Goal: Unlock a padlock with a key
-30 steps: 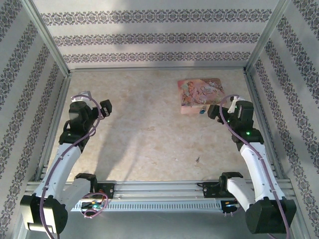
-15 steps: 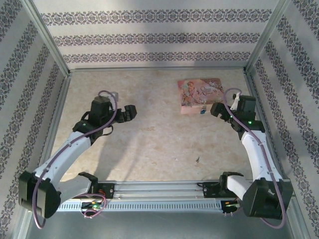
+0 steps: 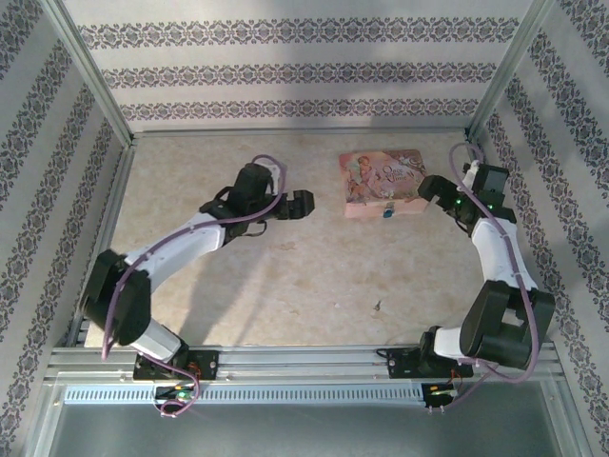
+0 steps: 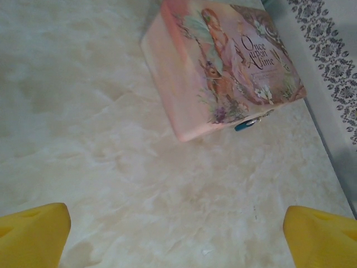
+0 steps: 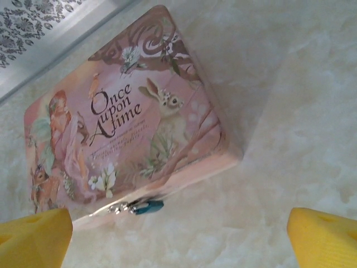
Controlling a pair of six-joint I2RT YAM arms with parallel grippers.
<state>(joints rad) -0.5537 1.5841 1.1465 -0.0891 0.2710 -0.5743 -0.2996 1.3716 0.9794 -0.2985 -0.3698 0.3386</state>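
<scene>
Padlock [image 5: 146, 207]: lies against the front edge of the pink box [image 5: 128, 123], long axis along that edge, just ahead of both grippers.
Key [image 3: 378, 306]: on the table [image 3: 285, 276], well behind both grippers; too small to tell which way it points.
Count: one padlock, one key, one box.
Left gripper [image 4: 177, 239]: fingers spread wide, holding nothing.
Right gripper [image 5: 178, 237]: fingers spread wide, holding nothing.
Change: the left arm has swung in from the left wall towards the box; the right has reached farther out beside it; box and key have not moved.

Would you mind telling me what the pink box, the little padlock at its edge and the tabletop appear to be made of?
Pink box: probably printed cardboard or tin; soft sheen on its illustrated lid.
Padlock: metal; glinting silvery part, blue body.
Tabletop: likely marble-look laminate; cloudy beige veining.
</scene>
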